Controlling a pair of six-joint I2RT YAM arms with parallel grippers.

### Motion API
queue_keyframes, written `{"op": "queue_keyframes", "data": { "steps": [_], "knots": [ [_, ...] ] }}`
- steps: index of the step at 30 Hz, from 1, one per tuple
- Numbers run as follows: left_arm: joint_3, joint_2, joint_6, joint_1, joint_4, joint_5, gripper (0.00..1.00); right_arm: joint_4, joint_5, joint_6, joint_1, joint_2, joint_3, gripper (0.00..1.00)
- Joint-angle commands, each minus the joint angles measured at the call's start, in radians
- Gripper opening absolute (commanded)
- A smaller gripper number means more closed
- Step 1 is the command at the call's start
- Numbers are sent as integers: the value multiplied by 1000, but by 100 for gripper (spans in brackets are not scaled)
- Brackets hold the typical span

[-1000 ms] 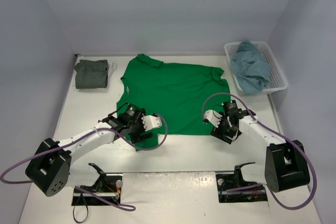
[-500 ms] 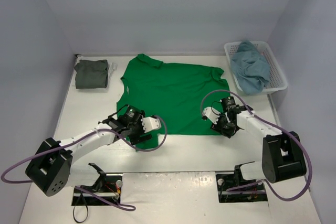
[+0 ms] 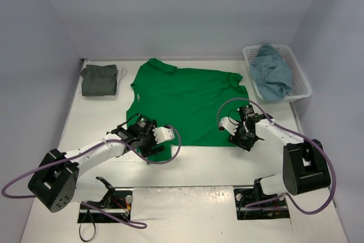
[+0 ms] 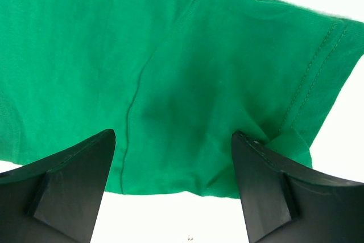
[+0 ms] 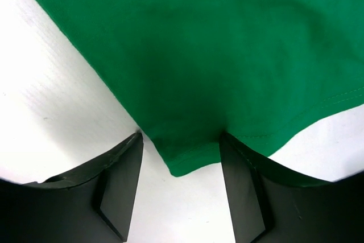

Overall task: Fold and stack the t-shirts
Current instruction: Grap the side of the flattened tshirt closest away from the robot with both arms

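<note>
A bright green t-shirt [image 3: 187,101] lies spread flat in the middle of the table. My left gripper [image 3: 149,140] stands open over its near-left sleeve. In the left wrist view the sleeve and its hem [image 4: 187,112] lie between the two black fingers [image 4: 74,180], untouched. My right gripper [image 3: 242,135] is open at the shirt's near-right corner. That corner [image 5: 187,160] pokes between its fingers [image 5: 244,174] without being pinched. A folded dark olive-grey t-shirt [image 3: 99,79] rests at the back left. A dusty light blue t-shirt [image 3: 272,72] is bunched in the basket.
The white slatted basket [image 3: 302,83] stands at the back right against the wall. A sliver of white cloth [image 3: 121,73] shows beside the olive-grey shirt. Purple cables loop from both arms. Bare white tabletop [image 3: 199,163] runs along the near side of the green shirt.
My right gripper has barely moved at the green shirt's near-right corner, and its jaws have narrowed somewhat. The left arm and the shirts have stayed put.
</note>
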Motion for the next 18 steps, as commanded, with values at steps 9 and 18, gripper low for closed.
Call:
{"op": "queue_keyframes", "data": {
  "steps": [9,18],
  "knots": [
    [73,-15,9,-3,-48,38,77,-19,10,-21,5,53,24,1],
    [148,-153,4,-3,-158,119,77,-18,6,-16,5,53,17,0]
  ]
}}
